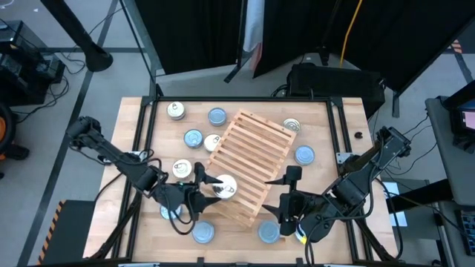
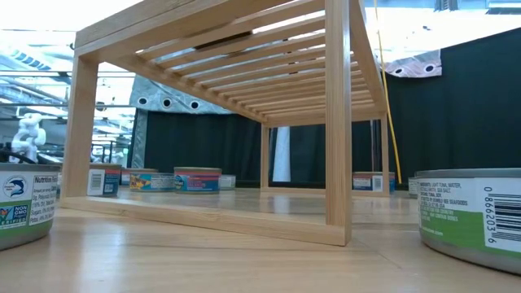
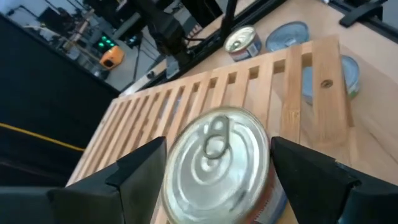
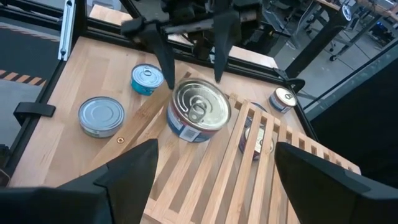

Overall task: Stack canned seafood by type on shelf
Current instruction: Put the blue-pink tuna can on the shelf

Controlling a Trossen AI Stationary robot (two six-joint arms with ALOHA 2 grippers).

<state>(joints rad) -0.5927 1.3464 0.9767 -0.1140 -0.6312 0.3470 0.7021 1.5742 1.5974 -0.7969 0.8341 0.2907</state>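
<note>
Bench (image 1: 319, 130): pale butcher-block wood, smooth, framed by black metal rails. Beyond it, grey floor, black curtains, cables and a yellow cord.

Shelf (image 1: 249, 167): rectangular light-wood slatted rack, set askew near the bench centre. In the low view its legs and slats (image 2: 244, 81) stood over open space, with labelled tins visible behind.

Silver pull-tab tin (image 1: 225, 187): flat, round, with a ringed metal lid and a printed side label. It rested on the shelf's corner nearest the left arm.

Other tins: loose on the bench around the shelf. Blue-topped ones (image 1: 217, 116) lay beyond the shelf, another (image 1: 304, 155) beside its right edge. Silver-topped ones included a tin (image 1: 292, 127) at the far corner. One tin (image 4: 255, 138) sat beside the shelf's left edge.

Left end effector (image 1: 204, 187): released, its dark fingers (image 3: 140, 171) spread either side of the silver pull-tab tin, not visibly pressing it.

Right end effector (image 1: 286, 189): released, empty, poised near the shelf's right edge, fingers (image 4: 127, 174) wide apart.
</note>
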